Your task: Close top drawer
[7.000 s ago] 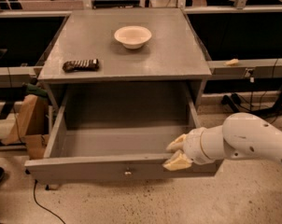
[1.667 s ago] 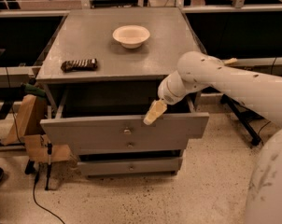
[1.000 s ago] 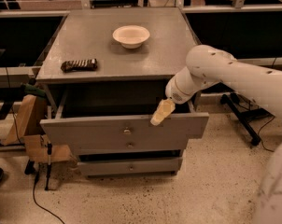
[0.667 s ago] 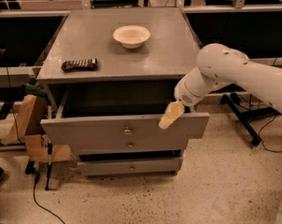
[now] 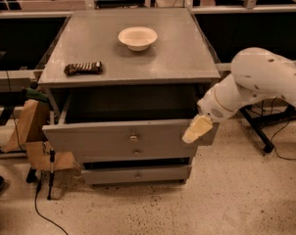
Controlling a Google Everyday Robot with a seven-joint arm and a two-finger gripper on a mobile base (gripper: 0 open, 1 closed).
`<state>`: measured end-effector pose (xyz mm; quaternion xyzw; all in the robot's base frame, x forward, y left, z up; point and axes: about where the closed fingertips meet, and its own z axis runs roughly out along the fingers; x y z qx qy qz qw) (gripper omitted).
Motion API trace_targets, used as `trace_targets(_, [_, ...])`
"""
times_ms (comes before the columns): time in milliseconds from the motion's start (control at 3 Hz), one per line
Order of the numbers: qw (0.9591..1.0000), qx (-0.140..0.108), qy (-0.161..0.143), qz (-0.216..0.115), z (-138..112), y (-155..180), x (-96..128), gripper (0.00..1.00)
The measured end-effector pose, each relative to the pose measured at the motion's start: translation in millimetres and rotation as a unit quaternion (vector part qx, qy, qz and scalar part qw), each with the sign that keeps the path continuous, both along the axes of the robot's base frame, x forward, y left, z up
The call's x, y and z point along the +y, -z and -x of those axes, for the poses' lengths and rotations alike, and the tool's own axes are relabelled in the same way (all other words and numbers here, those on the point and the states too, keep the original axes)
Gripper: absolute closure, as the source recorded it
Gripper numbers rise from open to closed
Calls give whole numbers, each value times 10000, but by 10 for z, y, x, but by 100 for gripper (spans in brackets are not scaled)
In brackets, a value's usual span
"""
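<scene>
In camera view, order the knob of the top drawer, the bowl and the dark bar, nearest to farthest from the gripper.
1. Knob on top drawer, left of gripper at its right end.
2. Bowl, rear of top.
3. Dark bar, front left.

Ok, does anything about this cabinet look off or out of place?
The bottom drawer is slightly open, and the top drawer juts out partly open, a dark gap behind its front panel. The pincer sits at that panel's right end.
</scene>
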<state>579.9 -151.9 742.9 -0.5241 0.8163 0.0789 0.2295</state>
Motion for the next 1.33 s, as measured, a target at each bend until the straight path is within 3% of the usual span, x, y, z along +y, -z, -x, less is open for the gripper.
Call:
trace_targets(333, [9999, -33, 50, -119, 334, -57, -15, 50])
trace_targets(667, [9996, 69, -31, -255, 362, 83, 145, 73])
trace_targets(1000, [9988, 271, 14, -398, 189, 430, 359, 96])
trace_targets(1333, [9969, 535, 87, -575, -13, 842, 533, 70])
